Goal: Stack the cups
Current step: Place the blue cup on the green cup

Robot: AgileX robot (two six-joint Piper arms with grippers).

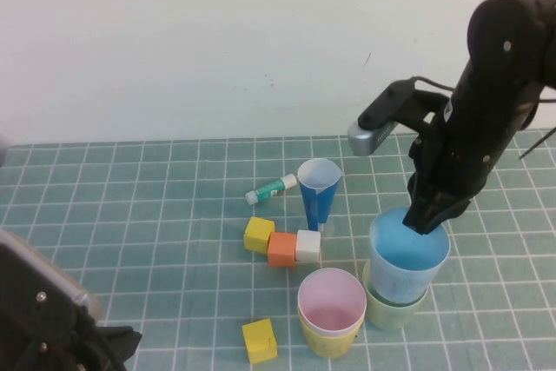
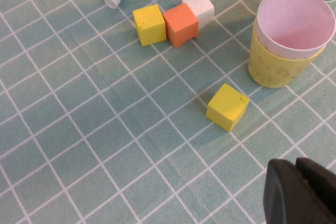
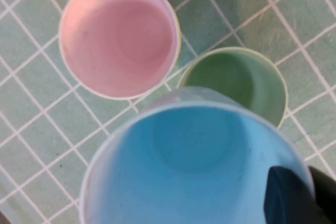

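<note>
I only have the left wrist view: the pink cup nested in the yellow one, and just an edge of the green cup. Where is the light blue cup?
Observer: The right gripper holds the light blue cup by its rim, fingers shut on it.
Operator: Is it down in the green one?
Observer: Not seated. In the right wrist view it hangs off-centre over the pale green cup, and part of the green inside shows beside it.
Operator: And where does my left arm sit overall?
Observer: The left gripper, shut and empty, is at the near left corner of the table.
</note>
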